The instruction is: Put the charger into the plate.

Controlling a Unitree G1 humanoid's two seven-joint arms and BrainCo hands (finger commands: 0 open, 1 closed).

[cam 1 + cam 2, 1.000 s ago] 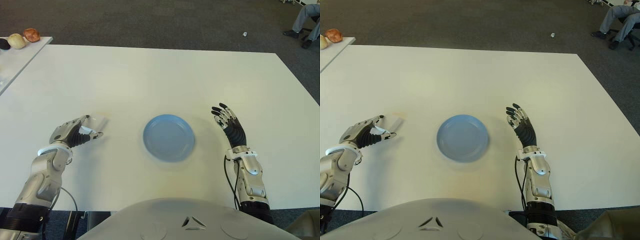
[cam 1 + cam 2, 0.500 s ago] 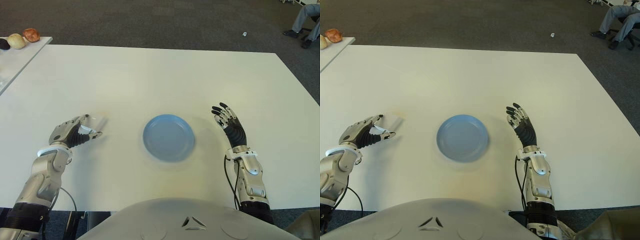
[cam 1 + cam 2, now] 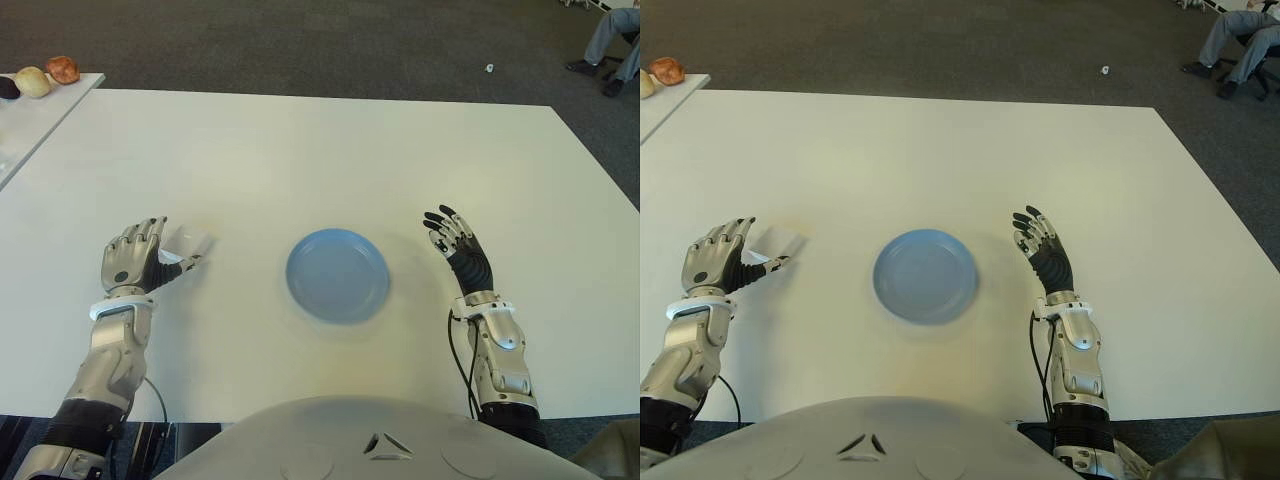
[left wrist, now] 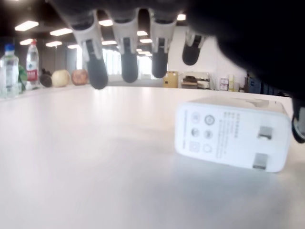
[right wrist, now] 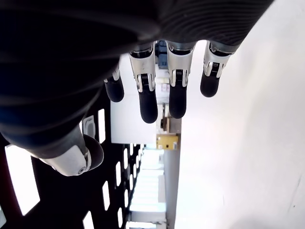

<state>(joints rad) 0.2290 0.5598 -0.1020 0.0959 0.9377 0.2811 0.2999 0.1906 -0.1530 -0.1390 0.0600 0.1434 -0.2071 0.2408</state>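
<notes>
The charger (image 4: 232, 134), a small, rigid, smooth white block, is shown lying on the table (image 3: 300, 150) left of the plate (image 3: 337, 274), just beside the left hand (image 3: 133, 257). A grip across its flat sides is advised. Compared with a second ago, the left fingers are spread, not curled. The right hand (image 3: 458, 250), right of the plate, is held open.

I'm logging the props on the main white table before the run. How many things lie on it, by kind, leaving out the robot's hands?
Charger: 1, white, lying beside the open left hand, not held
Plate: 1, blue, nothing in it, left of the open right hand
Total: 2
</notes>
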